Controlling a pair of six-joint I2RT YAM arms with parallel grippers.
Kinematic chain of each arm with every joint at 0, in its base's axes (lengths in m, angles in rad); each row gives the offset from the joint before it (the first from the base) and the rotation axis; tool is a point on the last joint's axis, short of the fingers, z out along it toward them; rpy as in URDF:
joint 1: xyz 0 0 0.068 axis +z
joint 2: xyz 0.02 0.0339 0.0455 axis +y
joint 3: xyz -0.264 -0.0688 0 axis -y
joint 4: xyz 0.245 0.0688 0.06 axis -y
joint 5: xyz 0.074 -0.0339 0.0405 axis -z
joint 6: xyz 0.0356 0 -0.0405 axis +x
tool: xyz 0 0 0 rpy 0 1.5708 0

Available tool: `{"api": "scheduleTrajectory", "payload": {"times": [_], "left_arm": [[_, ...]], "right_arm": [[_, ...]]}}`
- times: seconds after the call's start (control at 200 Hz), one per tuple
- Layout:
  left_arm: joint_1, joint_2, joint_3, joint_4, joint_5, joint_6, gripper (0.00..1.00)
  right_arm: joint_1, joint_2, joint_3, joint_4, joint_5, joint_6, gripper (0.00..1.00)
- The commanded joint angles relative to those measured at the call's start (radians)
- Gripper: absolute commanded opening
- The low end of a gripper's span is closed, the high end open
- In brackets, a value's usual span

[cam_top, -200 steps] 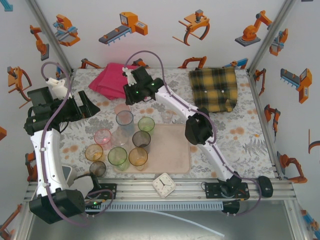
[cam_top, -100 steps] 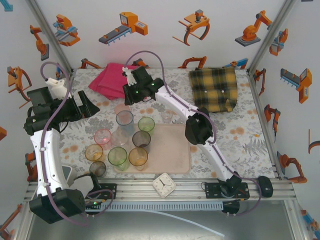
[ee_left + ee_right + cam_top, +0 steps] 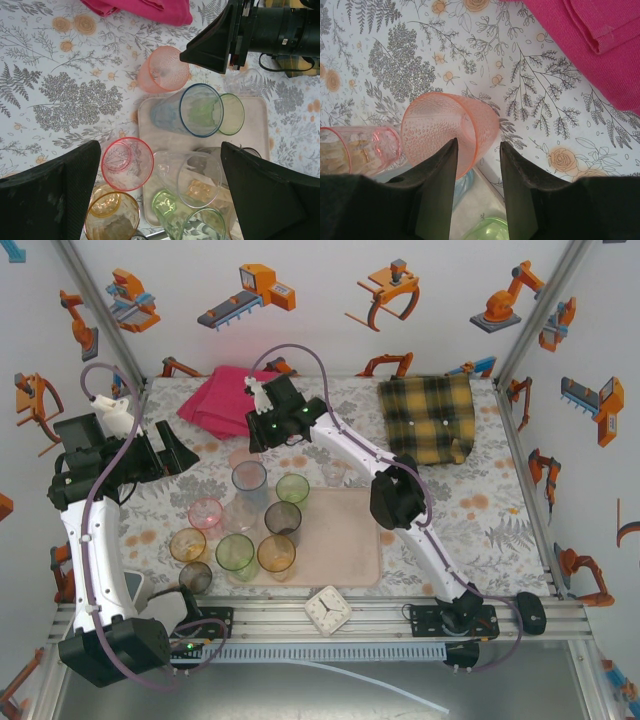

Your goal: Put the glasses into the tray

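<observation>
A pale-pink tray (image 3: 340, 540) lies at the table's middle front. Several tinted glasses stand on its left half and just left of it: blue (image 3: 249, 478), green (image 3: 292, 488), pink (image 3: 205, 512), amber (image 3: 187, 545). A salmon dotted glass (image 3: 240, 456) stands on the cloth-patterned table beyond the tray's far-left corner. My right gripper (image 3: 478, 144) hovers over this salmon glass (image 3: 440, 130), jaws partly apart and astride its near wall without pinching it. My left gripper (image 3: 160, 148) hangs wide open high up, behind and left of a pink-rimmed glass (image 3: 127, 162) and a clear one (image 3: 197, 177).
A folded pink cloth (image 3: 222, 395) lies at the back left and a yellow plaid shirt (image 3: 428, 418) at the back right. A small white clock (image 3: 327, 610) sits at the front edge. The tray's right half (image 3: 255, 125) is bare.
</observation>
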Motion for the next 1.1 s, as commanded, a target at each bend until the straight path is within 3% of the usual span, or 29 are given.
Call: {"api": "scheduleTrajectory", "payload": {"times": [0.0,1.092], "left_arm": [[0.008,-0.001,-0.007,0.013,0.016,-0.005,0.97],[0.008,0.005,-0.007,0.013,0.018,-0.006,0.97]], "right_arm": [[0.0,-0.011,-0.004,-0.015,-0.003,-0.002,0.38],[0.003,0.037,0.041,-0.086,-0.003,-0.03,0.35]]}}
